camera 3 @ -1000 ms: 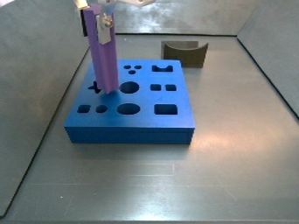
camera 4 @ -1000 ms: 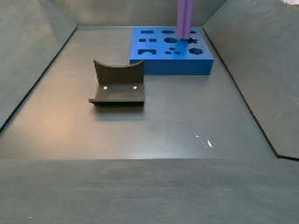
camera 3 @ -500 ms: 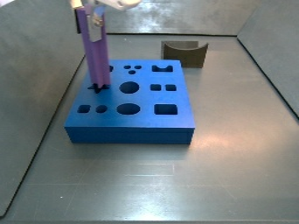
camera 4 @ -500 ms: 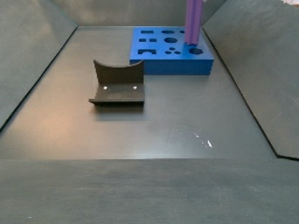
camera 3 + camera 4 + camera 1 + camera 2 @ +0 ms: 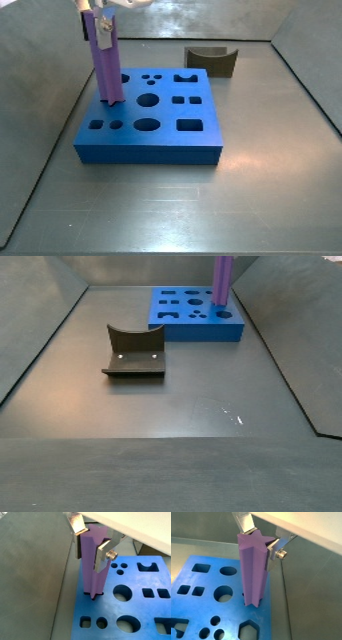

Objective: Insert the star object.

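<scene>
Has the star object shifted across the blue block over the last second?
Yes. In a side view the star object, held by the gripper, went from mid-row holes toward the blue block left edge.

end effector (image 5: 98, 8) cropped, star object (image 5: 223, 278) top cut off

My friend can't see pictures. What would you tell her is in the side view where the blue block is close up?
The gripper holds a tall purple star object upright, its lower end at a hole near the left edge of the blue block. The block's top has many differently shaped holes. A brown curved block sits behind it on the grey floor.
</scene>
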Controlling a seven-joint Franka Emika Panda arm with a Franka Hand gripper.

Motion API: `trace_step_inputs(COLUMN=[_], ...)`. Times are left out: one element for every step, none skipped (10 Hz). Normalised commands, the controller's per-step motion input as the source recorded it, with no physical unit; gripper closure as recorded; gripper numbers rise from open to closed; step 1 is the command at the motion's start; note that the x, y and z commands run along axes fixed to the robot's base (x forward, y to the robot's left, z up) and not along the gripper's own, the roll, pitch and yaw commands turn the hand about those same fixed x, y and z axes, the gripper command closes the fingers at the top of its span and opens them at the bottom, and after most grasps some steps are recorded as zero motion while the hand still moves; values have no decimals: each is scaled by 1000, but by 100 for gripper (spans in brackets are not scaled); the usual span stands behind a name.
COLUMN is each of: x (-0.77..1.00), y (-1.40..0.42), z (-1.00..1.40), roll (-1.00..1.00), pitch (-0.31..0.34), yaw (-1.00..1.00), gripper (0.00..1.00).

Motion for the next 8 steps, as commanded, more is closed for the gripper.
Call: trace_step_inputs(x=[314, 346, 269, 126, 114, 60, 57, -66], y=[-166, -151, -43, 0, 0, 0, -29, 74], z=[-517, -520, -729, -1000, -1000, -1000, -1000, -269], roll=[-80, -84, -79, 0, 29, 83, 84, -231], pitch=[50, 46, 21, 0, 9, 4, 0, -196], yaw=[0, 0, 0, 0, 0, 0, 0, 0], gripper=[100, 100, 100, 100, 100, 100, 100, 100])
